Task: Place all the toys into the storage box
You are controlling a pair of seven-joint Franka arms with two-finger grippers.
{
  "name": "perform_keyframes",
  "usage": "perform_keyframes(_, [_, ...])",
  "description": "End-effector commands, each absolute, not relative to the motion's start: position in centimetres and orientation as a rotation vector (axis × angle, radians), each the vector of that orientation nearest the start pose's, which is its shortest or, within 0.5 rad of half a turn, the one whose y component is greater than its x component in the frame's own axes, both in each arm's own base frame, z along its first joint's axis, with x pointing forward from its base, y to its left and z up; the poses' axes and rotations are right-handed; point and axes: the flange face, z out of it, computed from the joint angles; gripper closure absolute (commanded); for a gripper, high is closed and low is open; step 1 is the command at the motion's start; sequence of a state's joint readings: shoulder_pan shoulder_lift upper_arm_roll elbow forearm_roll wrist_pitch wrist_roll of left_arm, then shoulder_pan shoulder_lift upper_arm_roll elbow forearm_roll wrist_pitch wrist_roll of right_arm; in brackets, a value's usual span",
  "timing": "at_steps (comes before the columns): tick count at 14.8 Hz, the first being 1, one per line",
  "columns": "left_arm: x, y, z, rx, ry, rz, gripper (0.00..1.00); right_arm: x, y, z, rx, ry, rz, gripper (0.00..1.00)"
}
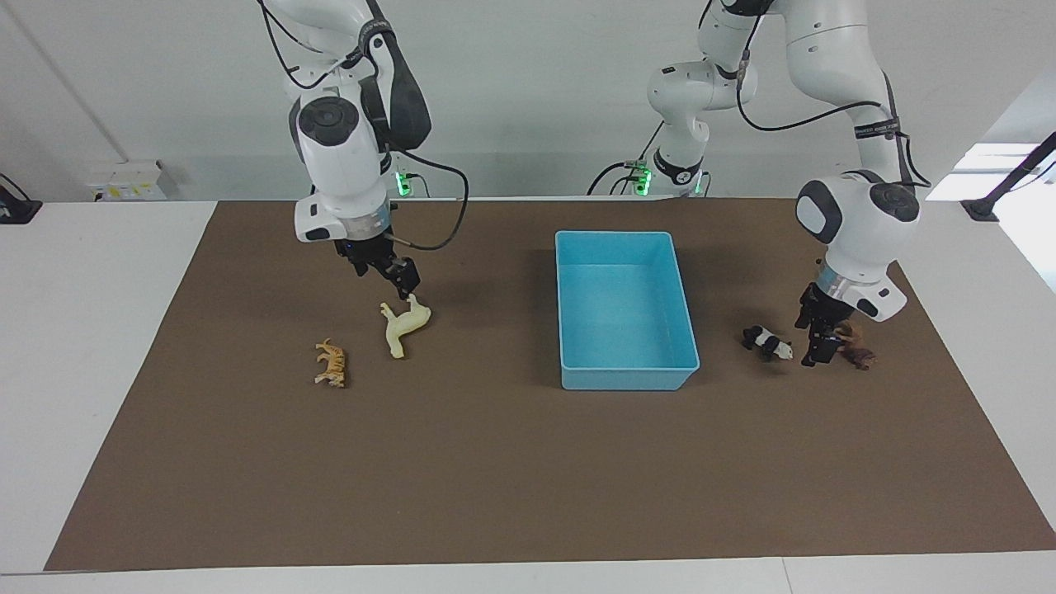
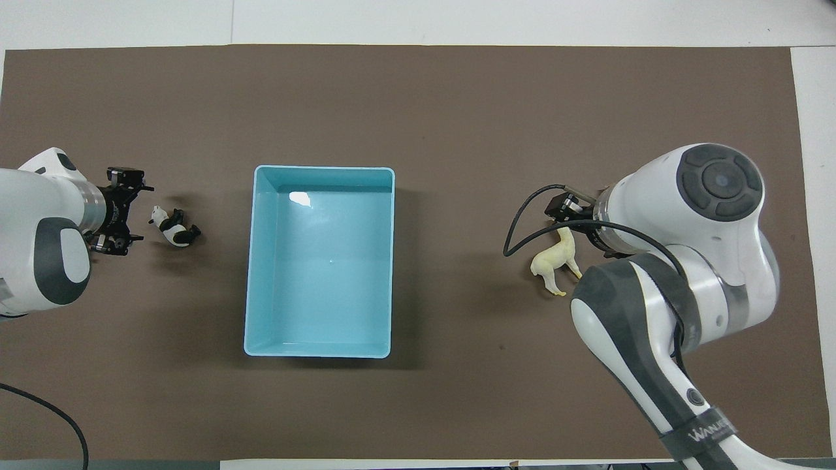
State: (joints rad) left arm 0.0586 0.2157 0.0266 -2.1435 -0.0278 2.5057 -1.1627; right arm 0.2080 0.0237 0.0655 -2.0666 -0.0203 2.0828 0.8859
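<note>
The light blue storage box [image 1: 624,370] stands empty mid-table; it also shows in the overhead view [image 2: 319,349]. My right gripper [image 1: 384,276] is open high above the pale cream figurine [image 1: 403,324], which lies on the mat [image 2: 556,260]. The orange tiger [image 1: 332,364] lies farther from the robots than the cream figurine; my right arm hides it in the overhead view. My left gripper [image 1: 825,346] is open and low at the brown lion [image 1: 856,348]. In the overhead view my left gripper [image 2: 117,210] hides the lion. The panda [image 1: 768,341] [image 2: 174,227] stands between the lion and the box.
A brown mat [image 1: 528,478] covers the table. The mat part farther from the robots than the box holds nothing. A black cable [image 2: 522,228] loops from my right wrist near the cream figurine.
</note>
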Motion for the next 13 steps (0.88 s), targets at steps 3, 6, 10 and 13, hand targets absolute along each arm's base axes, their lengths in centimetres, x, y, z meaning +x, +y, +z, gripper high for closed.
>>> perform_keyframes(3, [58.0, 4.0, 30.0, -2.571, -1.952, -0.186, 0.00, 51.5, 15.3, 35.6, -2.938, 1.052, -0.063, 0.00])
perform_keyframes(6, [58.0, 3.6, 29.6, -2.577, -1.941, -0.179, 0.19, 51.1, 15.0, 33.0, -2.926, 1.056, -0.076, 0.02])
perform_keyframes(10, [58.0, 3.0, 29.7, -2.593, -1.910, -0.170, 0.80, 51.1, 14.0, 32.2, -2.894, 1.106, -0.091, 0.05])
perform_keyframes(13, [58.9, 3.0, 31.0, -2.600, -1.898, -0.174, 1.00, 51.3, 13.5, 31.1, -2.851, 1.206, -0.088, 0.05])
